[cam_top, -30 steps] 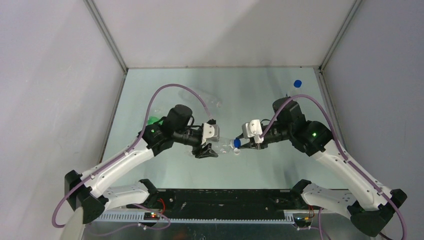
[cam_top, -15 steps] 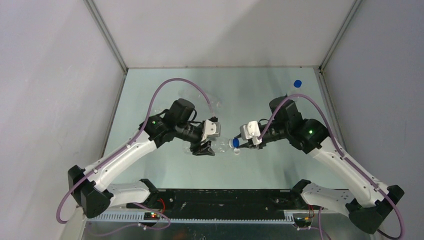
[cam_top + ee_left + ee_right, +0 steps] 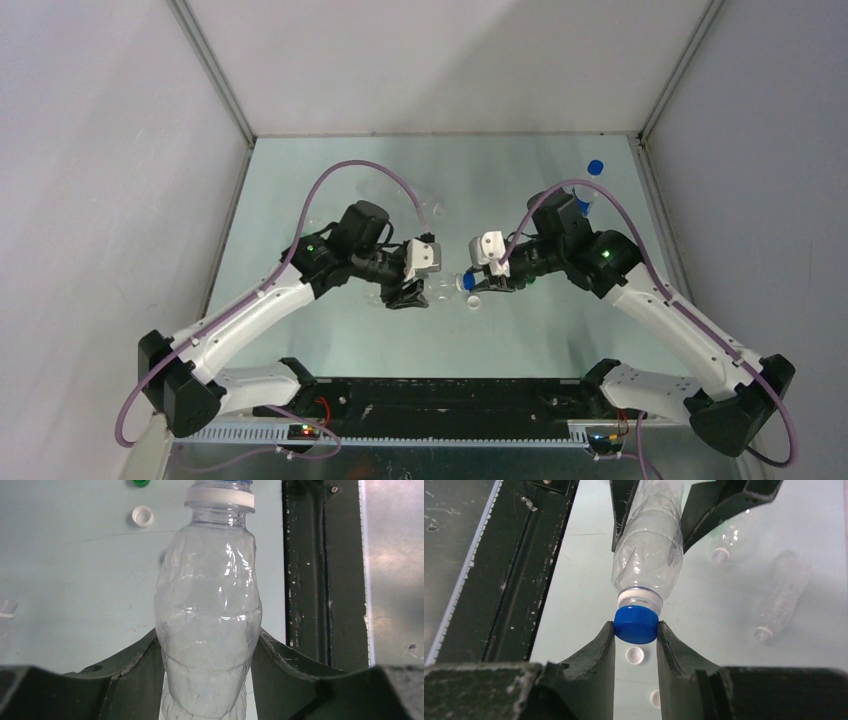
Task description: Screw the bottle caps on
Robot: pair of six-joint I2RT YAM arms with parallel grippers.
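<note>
My left gripper is shut on a plain clear bottle and holds it sideways above the table, neck pointing right. In the left wrist view the fingers press both sides of the bottle's body. My right gripper is shut on a blue cap, which sits on the mouth of that bottle. A second blue cap is on a bottle at the far right. White caps and a green cap lie loose on the table.
Two more clear bottles lie on the table beyond the held one. Another white cap lies near the green cap. The dark base rail runs along the near table edge. Grey walls close in the left, right and back.
Both grippers have shifted a little left and away from the bases, carrying the bottle and blue cap. The cap stays at the bottle's mouth.
</note>
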